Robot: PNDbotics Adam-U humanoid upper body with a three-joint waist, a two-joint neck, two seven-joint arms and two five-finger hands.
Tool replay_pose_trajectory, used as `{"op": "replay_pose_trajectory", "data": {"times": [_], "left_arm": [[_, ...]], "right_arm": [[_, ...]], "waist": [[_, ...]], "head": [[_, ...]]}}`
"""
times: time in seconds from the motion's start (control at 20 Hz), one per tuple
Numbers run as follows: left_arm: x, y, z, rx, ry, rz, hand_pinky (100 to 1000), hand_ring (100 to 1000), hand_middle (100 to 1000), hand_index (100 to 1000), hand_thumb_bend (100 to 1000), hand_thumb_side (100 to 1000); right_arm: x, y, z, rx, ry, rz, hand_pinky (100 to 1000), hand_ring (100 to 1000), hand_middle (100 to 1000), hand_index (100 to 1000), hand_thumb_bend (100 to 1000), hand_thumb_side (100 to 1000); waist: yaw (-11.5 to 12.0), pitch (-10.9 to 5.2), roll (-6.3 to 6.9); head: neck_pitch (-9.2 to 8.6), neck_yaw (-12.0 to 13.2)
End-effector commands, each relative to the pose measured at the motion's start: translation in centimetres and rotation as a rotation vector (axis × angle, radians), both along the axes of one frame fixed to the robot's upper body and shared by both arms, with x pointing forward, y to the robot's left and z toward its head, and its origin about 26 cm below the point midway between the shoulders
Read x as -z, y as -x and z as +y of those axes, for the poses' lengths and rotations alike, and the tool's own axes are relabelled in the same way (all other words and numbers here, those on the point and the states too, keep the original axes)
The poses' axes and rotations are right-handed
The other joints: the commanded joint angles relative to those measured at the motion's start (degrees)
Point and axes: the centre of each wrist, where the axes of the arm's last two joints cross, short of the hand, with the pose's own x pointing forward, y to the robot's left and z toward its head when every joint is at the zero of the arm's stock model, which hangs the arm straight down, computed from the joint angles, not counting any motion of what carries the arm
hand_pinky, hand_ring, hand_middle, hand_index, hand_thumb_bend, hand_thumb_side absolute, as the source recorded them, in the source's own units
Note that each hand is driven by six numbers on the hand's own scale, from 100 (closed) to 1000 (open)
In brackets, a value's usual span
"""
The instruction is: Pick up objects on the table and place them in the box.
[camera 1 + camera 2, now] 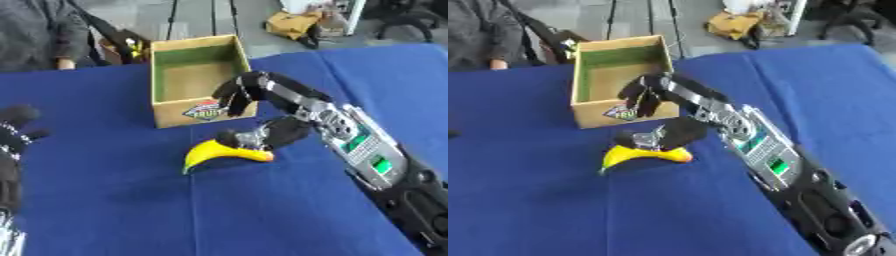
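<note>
While the left hand [13, 145] fills the left edge of the left eye view, dark fingers up over the cloth [105, 200] and holding nothing, barely a dark sliver of it in the right eye view. Fingers look relaxed rather than curled.

Further right, a banana [219, 152] flat on the blue cloth, curved, tip pointing down-left, just in front of the box [197, 80] and apart from it. Best seen in the left eye view; in the right eye view nearer the picture's left.

Behind it, an open cardboard box, green inside along the upper walls, brown floor bare. On the front wall a diamond label, partly hidden by fingers; in the left eye view reads roughly "FRUIT", in the right eye view too blurred to read.

Right hand [262, 112] reaching in from the lower right, thumb [241, 139] hovering above the banana, fingers [234, 97] hanging curved above and in front of the box's front wall, clear of the fruit. Widely spread, nothing gripped. Forearm silver with green lit panels; no lettering legible there.
</note>
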Motion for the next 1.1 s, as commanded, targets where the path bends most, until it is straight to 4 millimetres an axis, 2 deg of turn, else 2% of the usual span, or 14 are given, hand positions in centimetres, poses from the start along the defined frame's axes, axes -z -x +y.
{"op": "replay_pose_trajectory", "data": {"times": [0.05, 0.4, 0.8, 1.1], "left_arm": [[-1.0, 0.0, 0.2, 0.005, -0.012, -0.033, 672, 797, 590, 702, 559, 966], [-0.9, 0.0, 0.0, 0.017, -0.012, -0.030, 673, 798, 590, 701, 559, 966], [-0.8, -0.1, -0.5, 0.042, -0.011, -0.025, 673, 798, 589, 701, 559, 966], [-0.7, -0.1, -0.8, 0.057, -0.009, -0.020, 673, 799, 589, 701, 559, 966]], "right_arm": [[-0.9, -0.5, -0.4, 0.016, 0.044, -0.037, 617, 610, 634, 783, 518, 467], [-1.0, -2.6, -0.8, 0.042, 0.205, -0.059, 640, 655, 675, 791, 555, 459], [1.2, -5.3, -0.4, 0.075, 0.335, -0.043, 653, 680, 692, 792, 563, 457], [3.6, -6.9, -0.7, 0.122, 0.400, -0.035, 678, 730, 707, 790, 573, 453]], "waist": [[0.16, -0.93, -0.10], [0.87, -1.04, -0.06], [2.27, -1.26, 0.42], [3.27, -1.30, 0.79]], "head": [[-0.72, -0.37], [-1.53, -1.40], [-1.90, -2.69], [-2.03, -3.87]]}}
